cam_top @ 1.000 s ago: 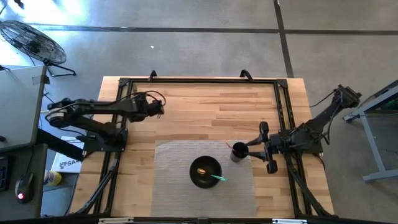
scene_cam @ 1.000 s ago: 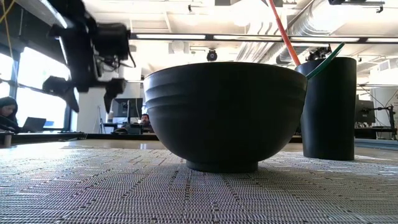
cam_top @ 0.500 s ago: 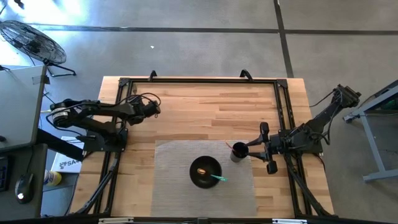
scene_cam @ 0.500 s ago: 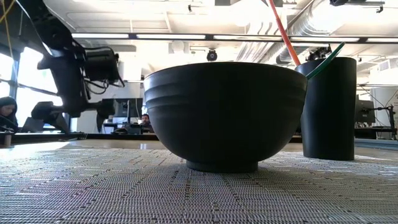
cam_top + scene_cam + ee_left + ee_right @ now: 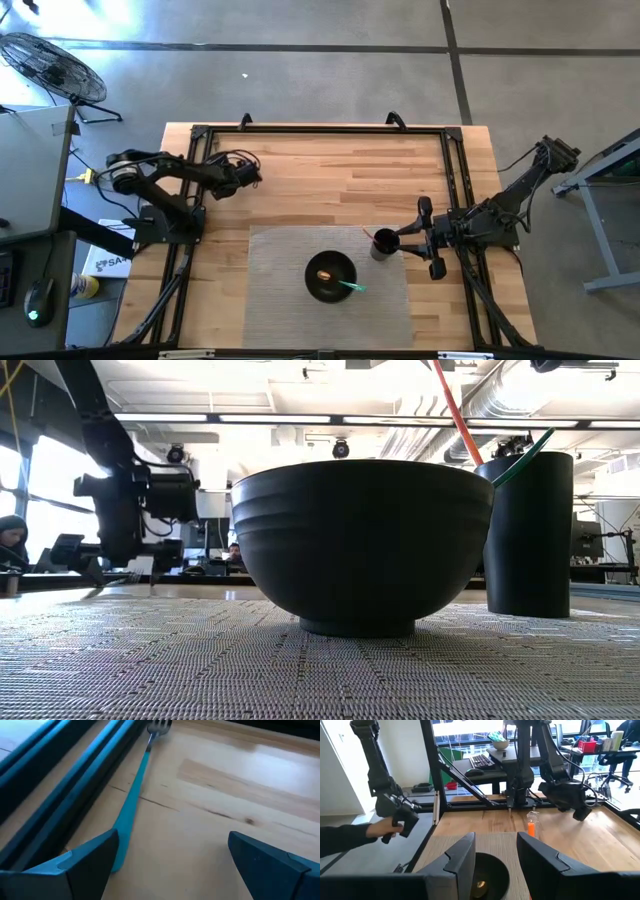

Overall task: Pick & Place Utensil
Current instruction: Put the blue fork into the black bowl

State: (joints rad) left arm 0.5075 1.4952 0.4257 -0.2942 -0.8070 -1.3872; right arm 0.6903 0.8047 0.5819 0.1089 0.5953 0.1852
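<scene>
One black bowl (image 5: 329,275) sits on the grey mat (image 5: 275,290) at lower centre of the high view, with one green utensil (image 5: 351,286) poking out of it. One black cup (image 5: 383,244) just to its right holds a red one (image 5: 369,235). One blue fork (image 5: 134,796) lies on the bench (image 5: 330,180) along the frame rail, upper left. Left claw (image 5: 170,857) hangs wide open over the fork; right claw (image 5: 403,241), also spread and empty, sits high above the table.

Bare wooden table (image 5: 340,180) open across its far half, black frame rail (image 5: 65,775) hemming the blue fork (image 5: 131,800) on one side, black bowl (image 5: 330,276) and black cup (image 5: 383,244) crowding the mat (image 5: 275,290), right gripper (image 5: 428,238) high above the table
</scene>
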